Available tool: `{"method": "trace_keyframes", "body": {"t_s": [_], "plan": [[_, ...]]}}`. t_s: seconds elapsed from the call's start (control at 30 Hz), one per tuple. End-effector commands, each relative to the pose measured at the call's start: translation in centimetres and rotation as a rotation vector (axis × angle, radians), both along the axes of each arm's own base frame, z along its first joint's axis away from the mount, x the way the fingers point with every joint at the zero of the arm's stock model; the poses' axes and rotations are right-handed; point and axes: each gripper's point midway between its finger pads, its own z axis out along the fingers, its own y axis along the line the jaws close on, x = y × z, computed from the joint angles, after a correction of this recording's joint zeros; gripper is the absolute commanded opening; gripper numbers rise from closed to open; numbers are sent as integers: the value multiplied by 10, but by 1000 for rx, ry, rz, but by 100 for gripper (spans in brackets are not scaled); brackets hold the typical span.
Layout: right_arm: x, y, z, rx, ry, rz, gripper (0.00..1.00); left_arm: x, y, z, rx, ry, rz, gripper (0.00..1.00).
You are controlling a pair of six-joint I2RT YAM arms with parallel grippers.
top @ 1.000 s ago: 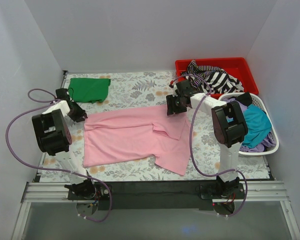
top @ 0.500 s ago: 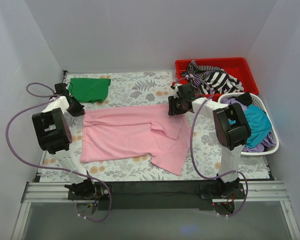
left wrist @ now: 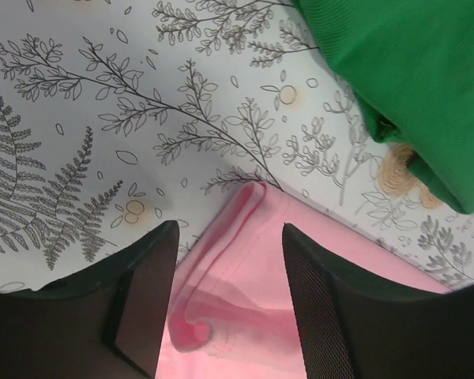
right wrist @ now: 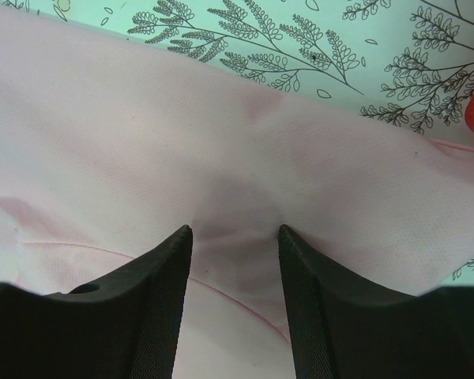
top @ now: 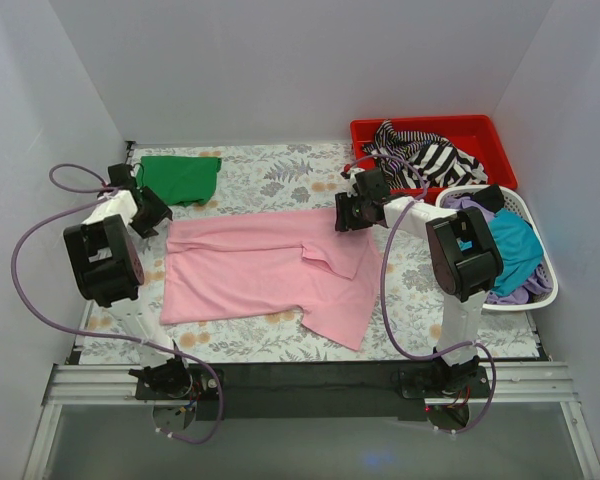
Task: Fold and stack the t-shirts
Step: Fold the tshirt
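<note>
I see the pink shirt (top: 260,265) as soft matt cloth with a fine knit. The green shirt (top: 180,178) at eleven o'clock has a smooth, fine weave. The printed table cover (top: 280,170) looks smooth and dull, and the red bin (top: 480,128) at one o'clock is smooth plastic. The left gripper (left wrist: 227,245) has matt black fingers (left wrist: 320,316) with a dimpled grain.

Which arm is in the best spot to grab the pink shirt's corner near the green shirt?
Left, probably: the left gripper hangs open over that pink shirt corner, beside the green shirt.
</note>
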Motion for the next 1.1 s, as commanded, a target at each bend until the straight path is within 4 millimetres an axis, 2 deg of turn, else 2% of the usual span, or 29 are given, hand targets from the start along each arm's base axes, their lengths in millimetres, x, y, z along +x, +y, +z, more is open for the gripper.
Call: {"method": "trace_keyframes", "body": {"t_s": [0.0, 0.13, 0.27, 0.3, 0.4, 0.67, 1.07], "plan": [[-73, -26, -59, -123, 302, 16, 55, 6, -5, 60, 2, -141, -11, 54], [-72, -22, -56, -109, 298, 24, 55, -10, -20, 73, -40, -165, -37, 54], [-72, -21, -51, -103, 289, 29, 56, -32, -31, 60, -75, -136, -49, 54], [-71, -20, -49, -99, 286, 30, 56, -40, -35, 49, -86, -112, -50, 53], [-74, -21, -48, -100, 289, 32, 56, -50, -37, 39, -90, -97, -50, 53], [-80, -24, -52, -109, 301, 33, 56, -55, -36, 30, -77, -87, -45, 50], [-80, -23, -53, -107, 303, 38, 56, -51, -32, 22, -67, -67, -45, 35]]}}
